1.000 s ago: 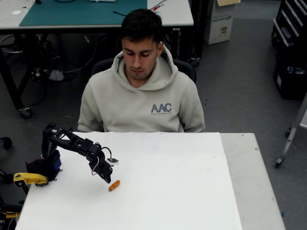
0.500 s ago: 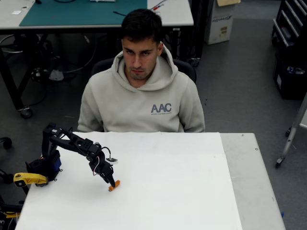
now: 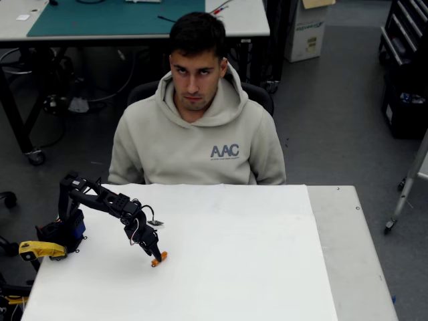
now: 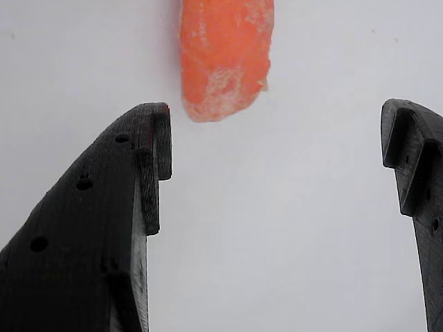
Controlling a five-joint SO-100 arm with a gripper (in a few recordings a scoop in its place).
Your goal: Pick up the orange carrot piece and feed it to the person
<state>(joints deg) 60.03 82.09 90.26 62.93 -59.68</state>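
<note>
The orange carrot piece lies on the white table at its left part. In the wrist view the carrot piece sits just beyond the fingertips, closer to the left finger. My black gripper is low over the table, its tip right at the carrot, and stands open with nothing between the fingers. The person in a light grey hoodie sits behind the table's far edge, facing it.
A yellow clamp holds the arm's base at the table's left edge. A small dark board is mounted on the arm near the wrist. Behind the person stands a desk with a green mat.
The gripper opened nearly in place until its tip reached the carrot piece, then held still. The person raised their head.
</note>
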